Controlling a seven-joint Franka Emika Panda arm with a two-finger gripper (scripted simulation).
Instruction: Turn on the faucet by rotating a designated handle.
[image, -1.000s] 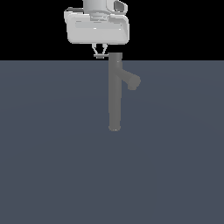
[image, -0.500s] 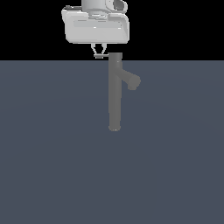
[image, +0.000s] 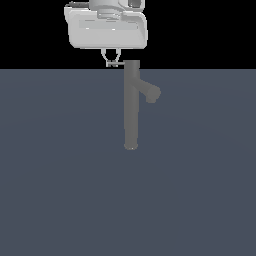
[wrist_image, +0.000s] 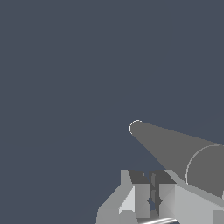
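Observation:
The faucet (image: 131, 107) is a tall grey column standing on the dark floor, with a thick angled spout stub (image: 150, 92) branching off near its top. The handle (image: 119, 64) is a thin light rod sticking out from the top cap toward the exterior view's left. My white gripper (image: 113, 61) hangs just above and beside the faucet top, with its shut fingertips at the handle; I cannot tell whether they touch it. In the wrist view the column (wrist_image: 175, 146) runs away below my fingers (wrist_image: 135, 197), and a pale sliver of the handle (wrist_image: 159, 221) shows at the frame edge.
A flat dark blue-grey floor (image: 60, 190) surrounds the faucet base (image: 131, 146). Nothing else stands in view.
My gripper has drifted slightly up and toward the exterior view's left. The faucet and handle look unchanged.

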